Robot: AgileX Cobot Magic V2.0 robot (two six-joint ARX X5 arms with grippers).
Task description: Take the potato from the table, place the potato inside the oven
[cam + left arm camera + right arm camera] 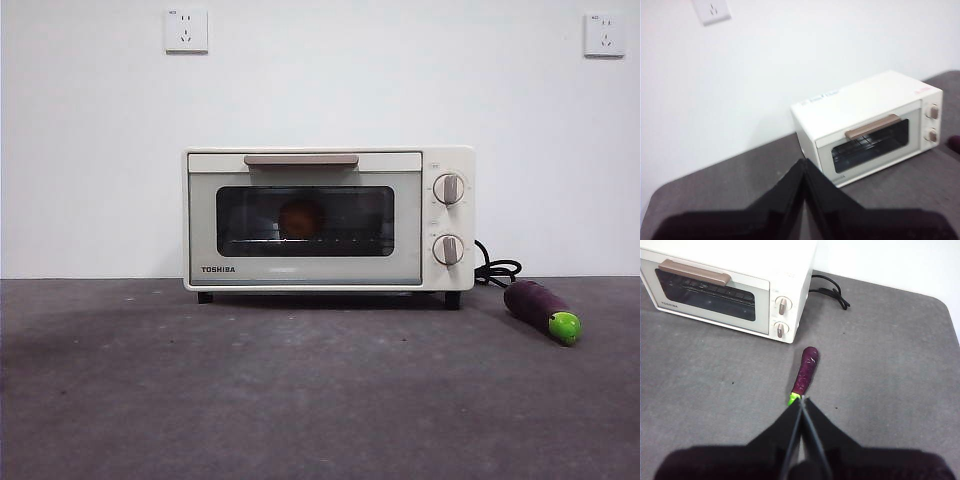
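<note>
The cream-white Toshiba oven [328, 220] stands at the back of the dark grey table [300, 390] with its door closed. Behind the dark glass an orange-brown round shape, the potato [300, 218], rests on the rack. My left gripper [804, 165] is shut and empty, raised well away from the oven [870, 127]. My right gripper [802, 402] is also shut and empty, hovering high over the table on the knob side of the oven [730, 285]. Neither arm shows in the front view.
A purple eggplant with a green tip [541, 309] lies on the table beside the oven's knob side; in the right wrist view the eggplant [805, 374] sits just beyond my jaws. The black cord [495, 270] curls behind it. Wall sockets [186, 30] hang above.
</note>
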